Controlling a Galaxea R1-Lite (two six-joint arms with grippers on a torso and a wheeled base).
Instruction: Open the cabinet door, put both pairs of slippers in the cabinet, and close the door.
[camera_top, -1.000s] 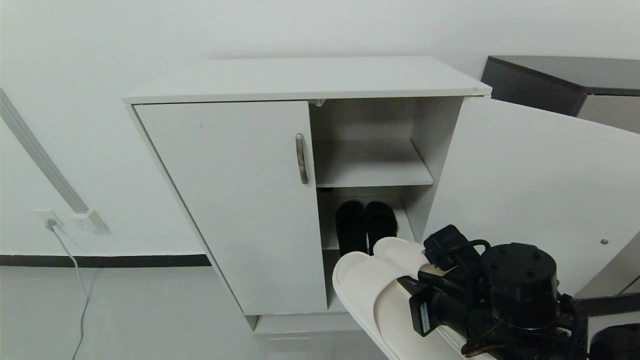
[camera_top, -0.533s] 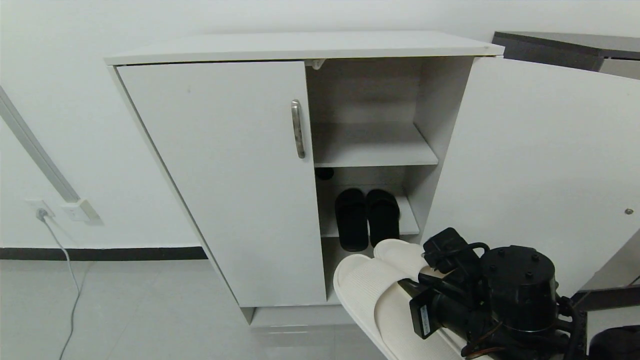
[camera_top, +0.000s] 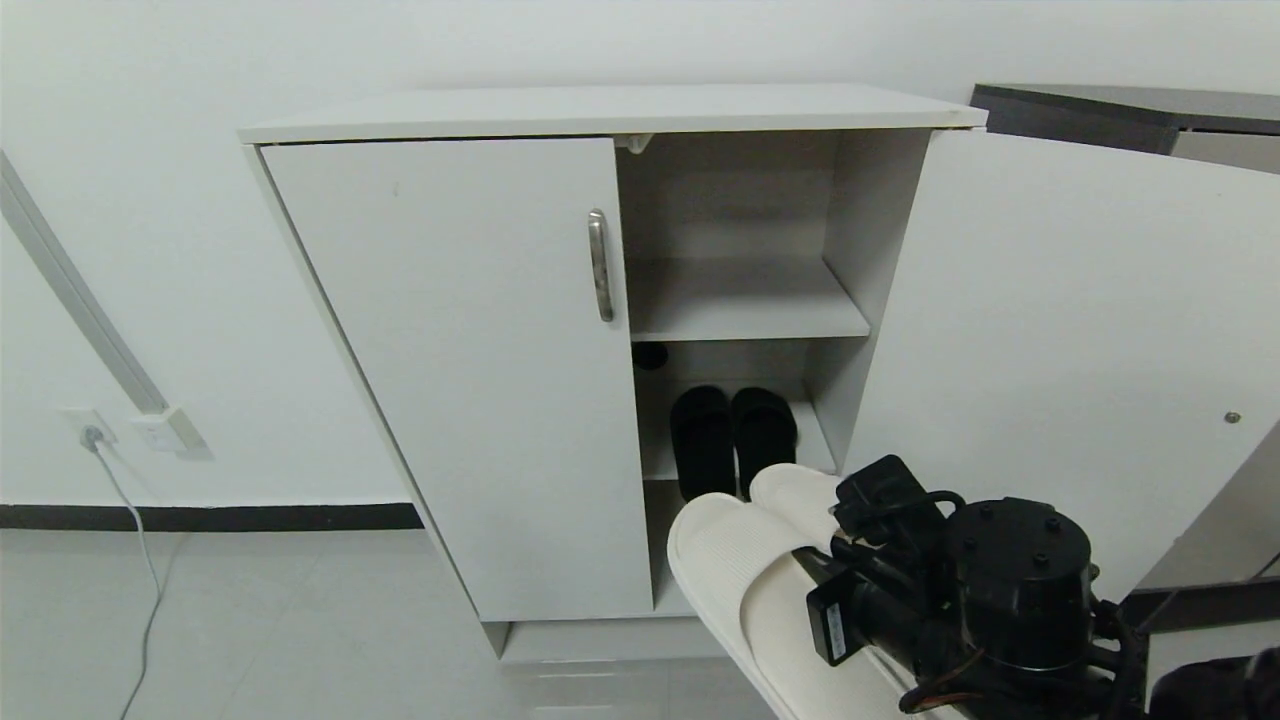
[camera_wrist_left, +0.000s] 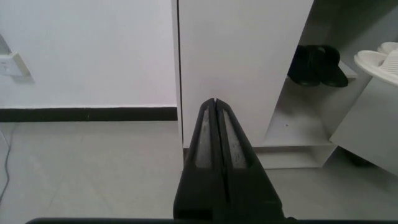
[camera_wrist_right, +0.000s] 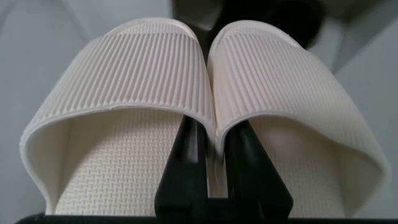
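Hidden: the heels of the white slippers (camera_top: 745, 575) run off the frame at 5 o'clock in the head view, behind the right arm — we cannot see the bottom compartment behind their toes.
Unclear: a small dark thing (camera_top: 650, 355) sits at the back under the upper shelf (camera_top: 740, 300); we cannot tell what it is.
Right gripper (camera_wrist_right: 214, 165): its two fingers reach under the straps, one in each slipper, pinching the inner walls together.
Left gripper (camera_wrist_left: 214, 115): fingers pressed together with nothing between them, low before the left door.
Black slippers (camera_top: 733, 435): side by side on the lower shelf (camera_top: 815, 452), at 12 o'clock from the white toes.
Cabinet (camera_top: 610, 108): right door (camera_top: 1060, 330) swung wide, left door (camera_top: 470, 370) shut.
Floor (camera_top: 250, 620): pale tiles.
Room: white wall (camera_top: 150, 150), black skirting (camera_top: 200, 517), a socket (camera_top: 90, 437) with a cable at 8 o'clock — dark furniture (camera_top: 1130, 110) at 2 o'clock.
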